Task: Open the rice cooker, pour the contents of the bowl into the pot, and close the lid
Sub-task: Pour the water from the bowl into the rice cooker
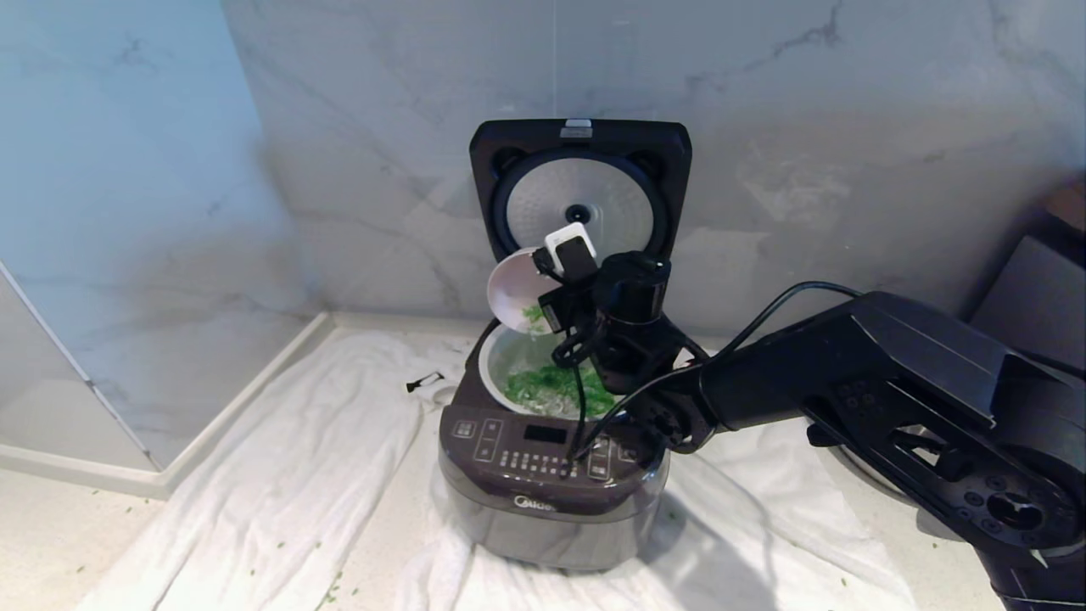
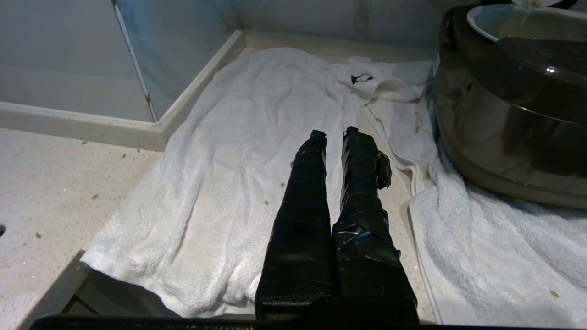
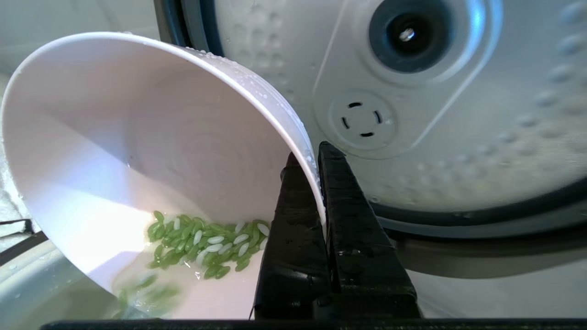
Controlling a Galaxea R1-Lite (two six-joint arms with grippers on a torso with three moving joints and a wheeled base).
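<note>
bowl tipped over the open cooker

the rice cooker (image 1: pixel 551 475) sits on a white towel (image 1: pixel 271 501), green grains in the pot (image 1: pixel 496 361). above it the right gripper (image 3: pixel 316 158) pinches the bowl (image 3: pixel 137 137) rim; its wrist view shows grains left inside. behind, the lid (image 1: pixel 581 182) stands up. the left gripper (image 2: pixel 335 133), nearly closed, empty, hovers left.

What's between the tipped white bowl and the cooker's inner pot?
Nothing visible. The right gripper pinches the round white plastic bowl by its rim, tilted directly over the pale round inner pot; the dark hinged lid stands upright behind, and green grains are sliding out.
</note>
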